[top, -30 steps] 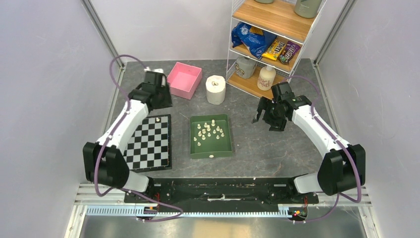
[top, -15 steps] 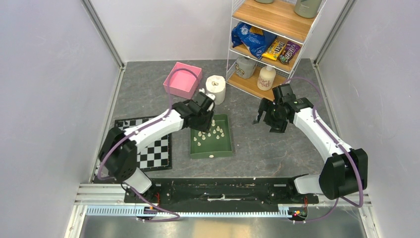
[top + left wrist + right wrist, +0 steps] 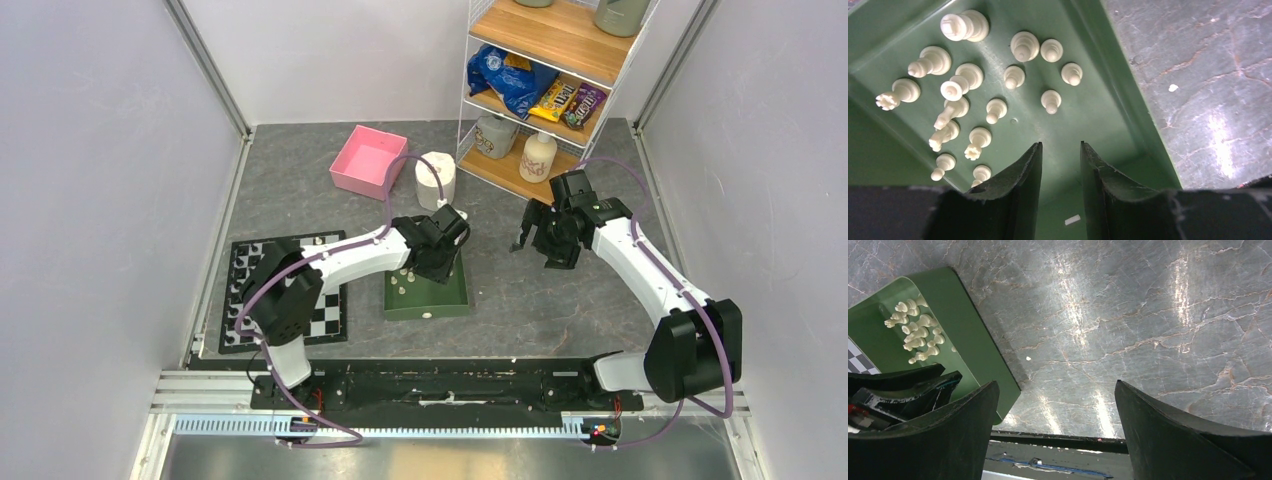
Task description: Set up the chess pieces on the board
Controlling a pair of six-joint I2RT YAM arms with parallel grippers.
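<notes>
Several cream chess pieces stand and lie in the green tray, bunched at its far left in the left wrist view. My left gripper hangs over the tray floor just beside them, jaws a little apart with nothing between. In the top view the left gripper covers most of the tray; a few pieces show. The checkered board lies left, with one cream piece at its far edge and dark pieces along its left side. My right gripper hovers wide open and empty over bare table right of the tray.
A pink box and a white paper roll stand behind the tray. A wire shelf rack with snacks and bottles is at the back right. A small white fragment lies on the table just right of the tray.
My left arm has swung right from the board's far edge, past the pink box, to above the green tray. The right arm has barely moved.
</notes>
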